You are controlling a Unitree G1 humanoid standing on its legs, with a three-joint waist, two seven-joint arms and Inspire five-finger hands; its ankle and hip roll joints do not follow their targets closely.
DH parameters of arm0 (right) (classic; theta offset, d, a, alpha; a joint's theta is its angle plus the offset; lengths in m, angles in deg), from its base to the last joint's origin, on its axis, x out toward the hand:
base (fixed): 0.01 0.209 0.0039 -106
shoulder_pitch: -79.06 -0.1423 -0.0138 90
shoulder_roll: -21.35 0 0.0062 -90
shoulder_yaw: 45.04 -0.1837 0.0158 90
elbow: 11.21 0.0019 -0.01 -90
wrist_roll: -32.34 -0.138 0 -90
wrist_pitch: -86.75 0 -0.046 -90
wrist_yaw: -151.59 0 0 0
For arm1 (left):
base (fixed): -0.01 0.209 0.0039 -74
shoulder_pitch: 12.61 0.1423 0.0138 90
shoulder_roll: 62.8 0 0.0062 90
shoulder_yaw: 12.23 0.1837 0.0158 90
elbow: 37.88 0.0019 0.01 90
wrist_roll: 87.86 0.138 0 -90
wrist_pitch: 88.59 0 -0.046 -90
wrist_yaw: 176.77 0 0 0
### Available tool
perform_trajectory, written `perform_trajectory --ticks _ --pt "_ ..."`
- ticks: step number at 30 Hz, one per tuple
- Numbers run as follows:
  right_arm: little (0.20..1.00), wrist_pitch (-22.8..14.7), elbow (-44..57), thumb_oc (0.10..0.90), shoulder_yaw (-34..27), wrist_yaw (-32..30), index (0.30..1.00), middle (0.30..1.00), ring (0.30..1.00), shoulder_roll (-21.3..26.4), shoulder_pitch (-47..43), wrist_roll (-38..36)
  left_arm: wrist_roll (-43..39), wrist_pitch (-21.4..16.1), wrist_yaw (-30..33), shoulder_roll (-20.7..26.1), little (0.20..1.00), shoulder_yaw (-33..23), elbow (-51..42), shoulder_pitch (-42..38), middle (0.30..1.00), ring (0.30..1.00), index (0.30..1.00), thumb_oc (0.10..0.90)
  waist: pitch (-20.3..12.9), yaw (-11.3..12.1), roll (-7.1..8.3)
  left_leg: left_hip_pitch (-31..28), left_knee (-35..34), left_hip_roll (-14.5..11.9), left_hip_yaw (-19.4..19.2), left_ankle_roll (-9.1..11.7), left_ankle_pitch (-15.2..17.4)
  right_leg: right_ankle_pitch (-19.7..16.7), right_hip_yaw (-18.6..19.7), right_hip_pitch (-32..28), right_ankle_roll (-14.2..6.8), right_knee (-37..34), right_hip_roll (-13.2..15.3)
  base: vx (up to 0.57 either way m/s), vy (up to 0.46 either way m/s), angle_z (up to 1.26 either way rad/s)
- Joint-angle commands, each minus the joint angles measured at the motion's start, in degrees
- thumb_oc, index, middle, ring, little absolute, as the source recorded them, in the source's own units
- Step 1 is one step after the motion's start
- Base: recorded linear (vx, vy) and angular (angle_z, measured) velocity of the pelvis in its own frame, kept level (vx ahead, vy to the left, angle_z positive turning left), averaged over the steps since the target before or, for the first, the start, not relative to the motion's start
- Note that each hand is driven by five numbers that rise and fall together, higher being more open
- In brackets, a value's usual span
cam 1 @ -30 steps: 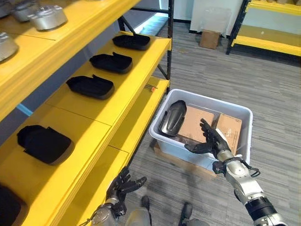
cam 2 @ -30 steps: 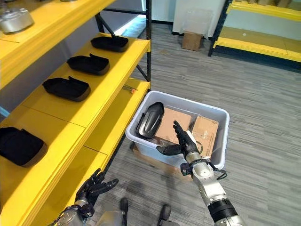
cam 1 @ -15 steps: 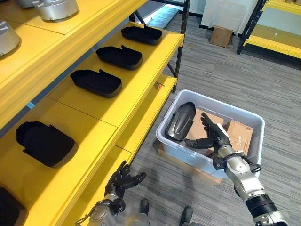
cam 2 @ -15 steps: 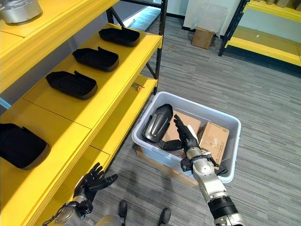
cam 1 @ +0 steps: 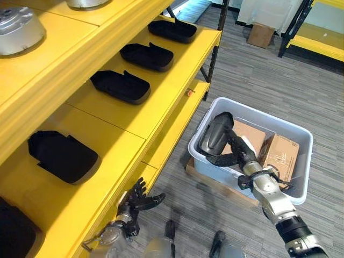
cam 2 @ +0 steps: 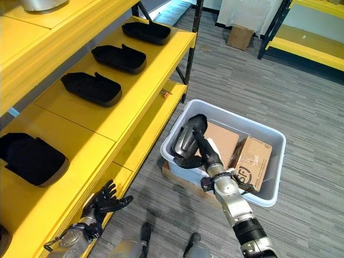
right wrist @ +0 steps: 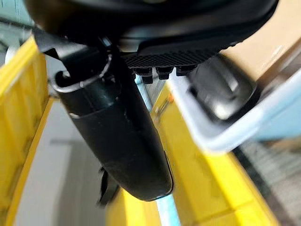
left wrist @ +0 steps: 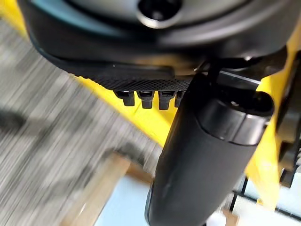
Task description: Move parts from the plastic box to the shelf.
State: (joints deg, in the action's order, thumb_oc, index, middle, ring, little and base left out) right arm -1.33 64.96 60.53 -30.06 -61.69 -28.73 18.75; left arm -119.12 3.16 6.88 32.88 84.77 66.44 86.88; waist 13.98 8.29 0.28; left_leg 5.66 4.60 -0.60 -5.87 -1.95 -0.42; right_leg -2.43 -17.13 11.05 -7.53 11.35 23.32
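In your left eye view, the right hand reaches over the plastic box, fingers spread loosely above the dark part, not clamped. In your right eye view, the left hand hangs splayed beside the shelf, where 5 black trays sit.

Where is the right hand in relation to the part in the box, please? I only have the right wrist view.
Observer: The right hand is above the plastic box, with straight fingers held above the dark part and the thumb spread; it is not closed round it.
Operator: Thank you. What else is in that box?
Observer: Two cardboard boxes lie beside the part, on the side away from the shelf.
Operator: And what is the left hand doing?
Observer: The left hand hangs low by the shelf's lower edge, fingers spread, holding nothing.
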Motion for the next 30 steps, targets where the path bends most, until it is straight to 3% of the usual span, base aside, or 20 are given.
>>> perform_trajectory --ticks 1,4,5,6,7,11,22,24,26,30 --pt "1.0 -5.0 4.3 0.9 -2.6 -1.2 1.0 1.0 1.0 1.3 -7.9 -0.3 0.0 -5.3 0.7 1.3 1.0 -2.2 -6.1 0.3 1.0 1.0 1.0 0.9 -0.5 0.7 2.44 -1.8 -1.0 -4.2 0.6 4.0 2.4 -11.6 0.9 -5.2 -5.7 -11.4 2.0 0.08 -0.146 -0.13" --pt "1.0 -4.9 3.7 0.9 -3.4 -0.8 1.0 1.0 1.0 2.3 -6.3 -0.2 -2.3 -5.4 0.3 -0.9 1.0 -1.8 -4.1 0.9 1.0 1.0 1.0 0.9 -1.5 0.4 4.14 -3.1 -3.3 -4.1 1.7 5.3 1.6 -11.7 3.0 -7.2 -6.6 -14.2 0.6 0.1 -0.146 0.09" --pt "1.0 -4.7 3.9 0.9 -3.8 -0.8 1.0 1.0 1.0 2.9 -5.9 0.1 -2.5 -5.4 0.2 -1.4 1.0 -2.1 -4.3 1.3 1.0 1.0 1.0 0.9 -2.6 0.6 4.46 -3.5 -4.5 -4.7 2.0 6.1 1.1 -12.0 1.1 -8.3 -6.8 -15.4 0.5 0.13 -0.202 0.68" --pt "1.0 -4.7 4.0 0.9 -3.7 -0.8 1.0 1.0 1.0 3.5 -5.7 0.5 -2.6 -5.4 0.0 -2.1 1.0 -2.1 -4.7 1.8 1.0 1.0 1.0 0.9 -3.2 0.7 4.49 -3.8 -4.9 -5.2 2.0 6.4 0.8 -12.1 -0.1 -8.9 -7.0 -15.7 0.1 0.18 -0.345 0.66" --pt "1.0 -4.5 5.4 0.9 -4.4 -0.3 1.0 1.0 1.0 6.2 -5.0 0.8 -2.8 -5.0 -0.8 -3.1 1.0 -1.9 -5.5 3.0 1.0 1.0 1.0 0.9 -3.9 0.3 3.92 -3.8 -6.0 -7.4 3.0 7.7 -0.7 -9.4 -1.0 -10.5 -6.0 -15.7 -2.2 0.13 -0.303 0.44" --pt "1.0 -4.7 5.8 0.9 -4.1 -0.2 1.0 1.0 1.0 9.2 -6.4 1.4 -2.0 -4.8 -1.8 -2.4 1.0 -0.9 -5.8 3.5 1.0 1.0 1.0 0.9 -3.8 0.0 3.02 -3.3 -6.1 -9.3 3.3 8.7 -1.7 -6.4 -2.0 -11.0 -4.7 -15.5 -4.0 0.04 -0.145 0.04" --pt "1.0 -5.2 8.7 0.9 -1.3 -0.1 1.0 1.0 1.0 20.9 -15.3 0.8 -3.1 -4.9 -2.5 -2.2 1.0 0.2 -6.7 4.9 1.0 1.0 1.0 0.9 -2.0 -1.3 2.32 -3.1 -7.1 -11.8 2.3 9.4 -3.0 -3.7 -0.2 -7.5 -3.3 -12.3 -6.3 0.01 -0.051 -0.05" --pt "1.0 -5.4 8.3 0.9 0.6 0.1 1.0 1.0 1.0 24.3 -18.9 1.1 -3.5 -5.3 -2.6 -1.5 1.0 0.5 -7.0 4.7 1.0 1.0 1.0 0.9 -1.3 -1.5 2.44 -2.7 -6.9 -11.9 2.2 9.5 -3.1 -3.7 0.4 -6.6 -3.2 -11.8 -6.4 -0.05 -0.007 -0.06" --pt "1.0 -5.7 6.9 0.9 6.0 0.6 1.0 1.0 1.0 30.8 -27.3 3.2 -4.1 -5.8 -2.7 -0.1 1.0 0.9 -7.3 4.0 1.0 1.0 1.0 0.9 0.2 -1.5 2.59 -1.6 -6.3 -12.4 1.9 9.7 -3.2 -3.5 1.2 -4.8 -3.0 -10.7 -6.5 -0.09 -0.008 -0.09" --pt "1.0 -6.4 5.1 0.9 10.1 0.4 1.0 1.0 1.0 33.8 -33.1 4.1 -4.6 -6.7 -2.4 0.4 1.0 0.9 -7.5 3.2 1.0 1.0 1.0 0.9 1.8 -1.5 2.74 0.2 -5.3 -12.5 1.9 9.8 -3.4 -3.5 1.8 -2.7 -2.8 -9.7 -6.4 -0.07 0.002 -0.1"
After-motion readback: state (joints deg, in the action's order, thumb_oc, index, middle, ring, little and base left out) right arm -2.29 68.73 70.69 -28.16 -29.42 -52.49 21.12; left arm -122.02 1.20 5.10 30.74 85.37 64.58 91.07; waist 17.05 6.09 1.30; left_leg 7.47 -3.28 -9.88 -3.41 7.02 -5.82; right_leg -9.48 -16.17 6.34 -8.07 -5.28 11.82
